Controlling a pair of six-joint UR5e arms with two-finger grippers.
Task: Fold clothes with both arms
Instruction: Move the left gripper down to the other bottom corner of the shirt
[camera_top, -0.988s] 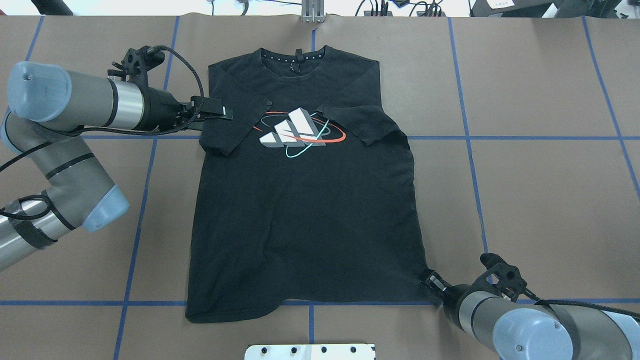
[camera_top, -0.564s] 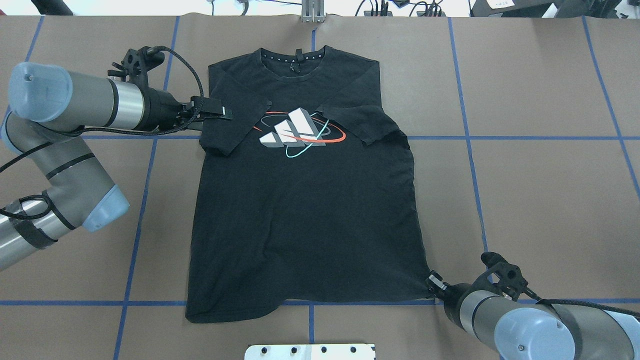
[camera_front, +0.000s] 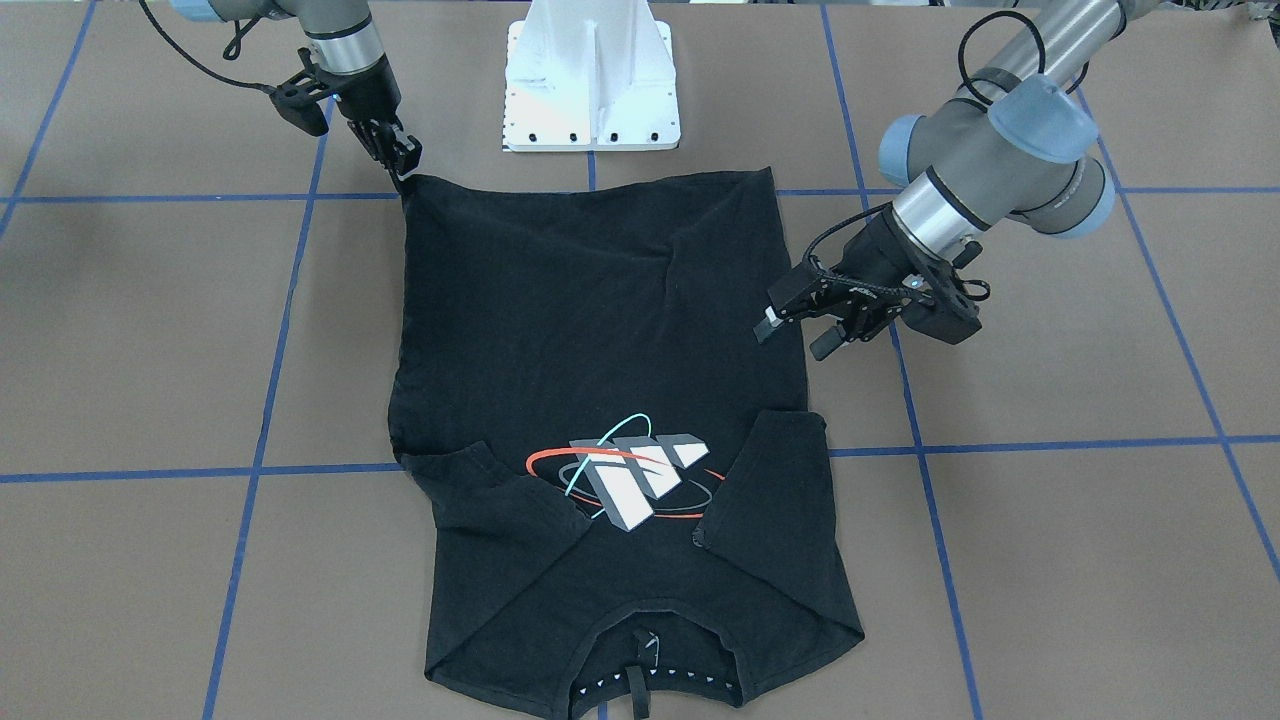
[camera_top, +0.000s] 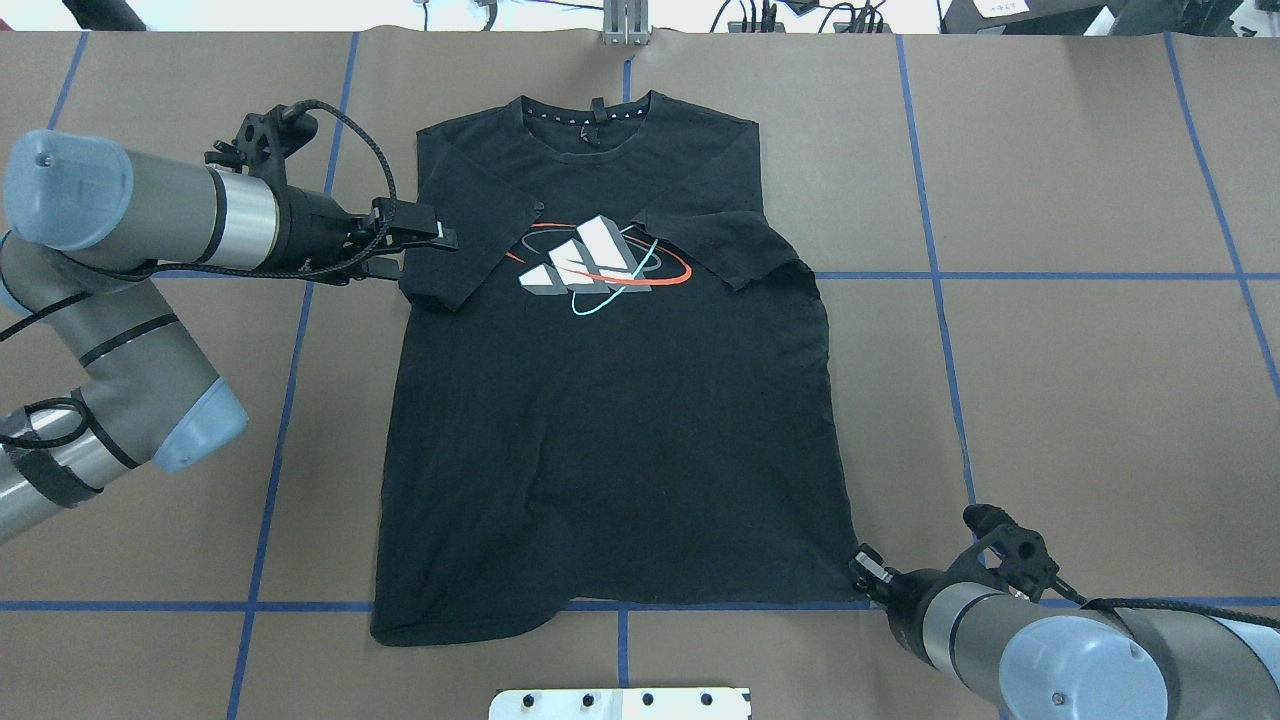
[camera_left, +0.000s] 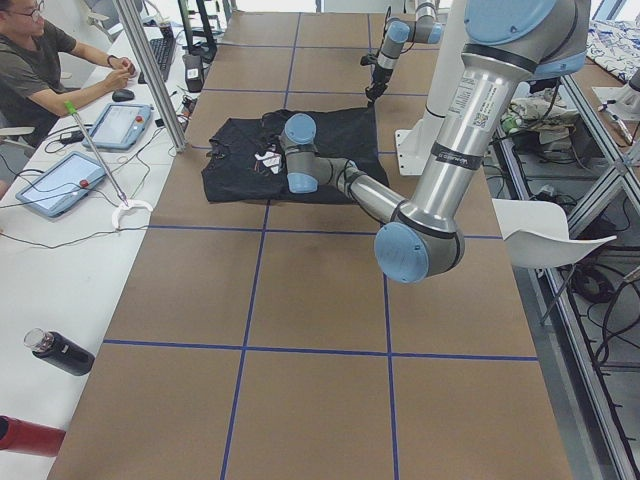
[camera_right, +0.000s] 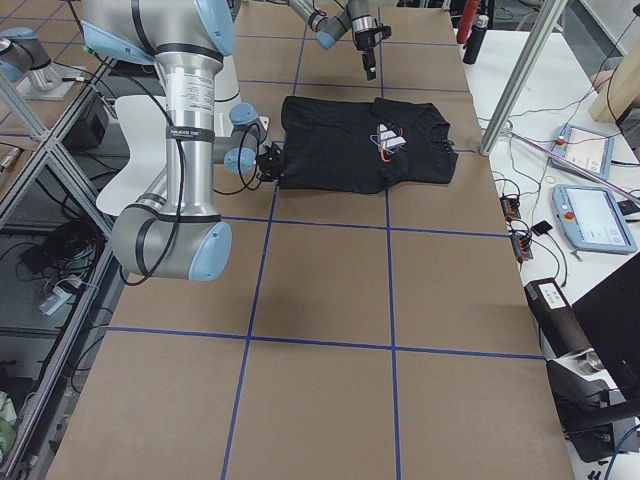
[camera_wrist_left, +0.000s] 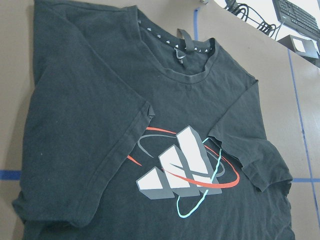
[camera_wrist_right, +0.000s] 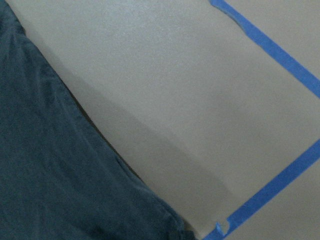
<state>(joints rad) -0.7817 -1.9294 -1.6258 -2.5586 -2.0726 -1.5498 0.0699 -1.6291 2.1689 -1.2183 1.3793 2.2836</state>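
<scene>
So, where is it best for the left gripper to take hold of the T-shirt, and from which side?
Probably the hem corner of the T-shirt on the robot's left. It lies flat and free at the edge. The open left gripper should come low from the outer left side. That would mirror the right gripper, which seems to pinch the opposite one.

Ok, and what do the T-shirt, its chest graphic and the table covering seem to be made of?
T-shirt: soft matte black knit, probably cotton; it wrinkles and has stitched hems.
Chest graphic: a flat print, likely ink or vinyl, which looks slightly smoother than the cloth.
Table covering: a matte brown sheet, like paper or cardboard; blue tape lines lie on it.
</scene>
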